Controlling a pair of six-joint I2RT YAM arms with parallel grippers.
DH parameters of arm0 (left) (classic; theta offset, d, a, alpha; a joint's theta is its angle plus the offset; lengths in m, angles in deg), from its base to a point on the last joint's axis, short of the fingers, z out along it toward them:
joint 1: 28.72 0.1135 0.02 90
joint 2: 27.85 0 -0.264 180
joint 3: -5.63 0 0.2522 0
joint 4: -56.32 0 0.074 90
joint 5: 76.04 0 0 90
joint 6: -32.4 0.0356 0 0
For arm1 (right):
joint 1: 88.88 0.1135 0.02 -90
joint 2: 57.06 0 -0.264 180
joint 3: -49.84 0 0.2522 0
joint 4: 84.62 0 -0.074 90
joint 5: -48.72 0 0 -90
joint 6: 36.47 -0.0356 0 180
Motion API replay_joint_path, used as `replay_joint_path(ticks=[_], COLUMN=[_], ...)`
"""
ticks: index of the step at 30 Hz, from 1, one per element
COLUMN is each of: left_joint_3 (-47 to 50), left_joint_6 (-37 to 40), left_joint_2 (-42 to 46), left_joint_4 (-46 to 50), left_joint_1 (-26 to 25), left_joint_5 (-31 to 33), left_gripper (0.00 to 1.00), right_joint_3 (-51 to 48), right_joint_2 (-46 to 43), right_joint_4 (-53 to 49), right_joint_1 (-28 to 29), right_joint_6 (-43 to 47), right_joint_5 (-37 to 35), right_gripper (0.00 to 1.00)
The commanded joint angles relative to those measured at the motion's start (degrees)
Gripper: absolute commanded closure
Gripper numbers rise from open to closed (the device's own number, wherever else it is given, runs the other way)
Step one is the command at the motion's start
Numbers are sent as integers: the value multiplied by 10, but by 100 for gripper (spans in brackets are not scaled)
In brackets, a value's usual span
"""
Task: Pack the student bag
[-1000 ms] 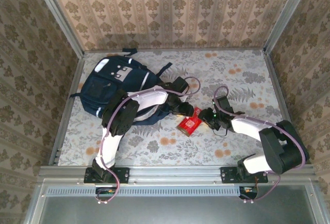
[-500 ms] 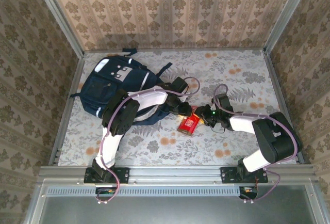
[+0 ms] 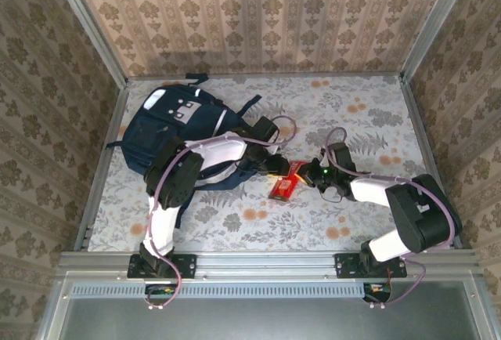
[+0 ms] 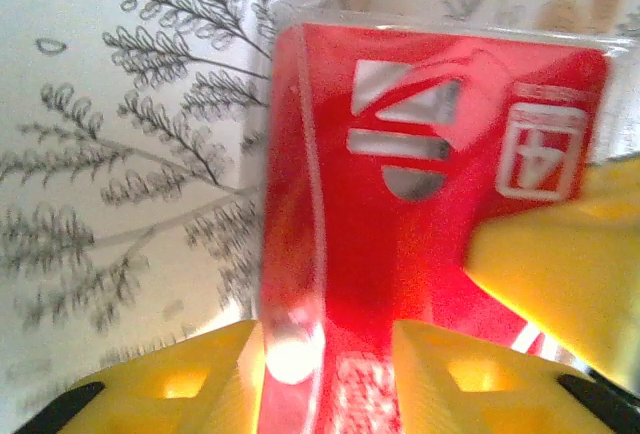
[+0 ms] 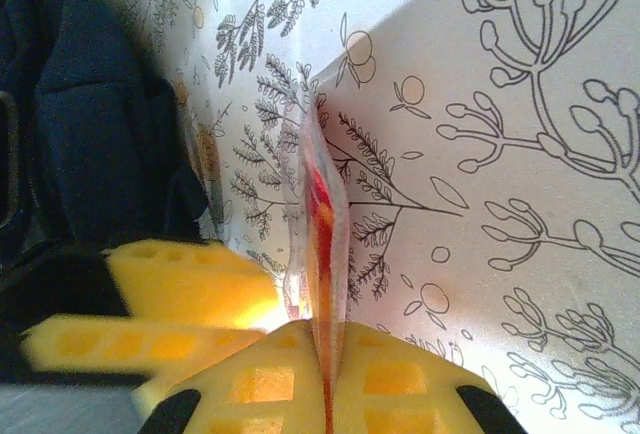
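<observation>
Red packet [image 4: 390, 254], white shield logo [image 4: 420, 124], "4"

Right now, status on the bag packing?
Right gripper shut on red packet. Left gripper open, at same packet. Student bag far left, left arm across it.

2 arms: left arm [image 3: 223, 150] & right arm [image 3: 376, 191], white shells w/ black joints. Thin lilac cables [image 3: 290, 124] looped along each. Black base plates [image 3: 160, 264]. Tool fingers [image 5: 400, 354] yellow w/ square cut-outs. Green LED [image 3: 324, 172] nr R wrist.

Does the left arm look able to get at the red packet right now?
Probably yes: its jaws sit at the red packet with nothing between. The right jaws clamp its edge.
</observation>
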Motion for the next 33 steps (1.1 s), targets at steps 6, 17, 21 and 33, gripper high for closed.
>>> replay_joint_path(ticks=[6, 17, 21, 33], left_joint_3=[-33, -22, -11, -4], left_joint_6=[60, 129, 143, 142], left_joint_2=[170, 249, 253, 199], left_joint_4=[104, 197, 200, 171], left_joint_1=[33, 181, 252, 311], left_joint_5=[3, 64, 88, 68], left_gripper=[51, 49, 48, 48], right_joint_3=[-11, -11, -10, -12], right_joint_2=[-89, -90, -86, -76], right_joint_4=[-87, -81, -75, -59], right_joint_1=[-8, -7, -8, -8], right_joint_6=[59, 66, 66, 60], right_joint_5=[-49, -24, -17, 2], right_gripper=[99, 100, 100, 100])
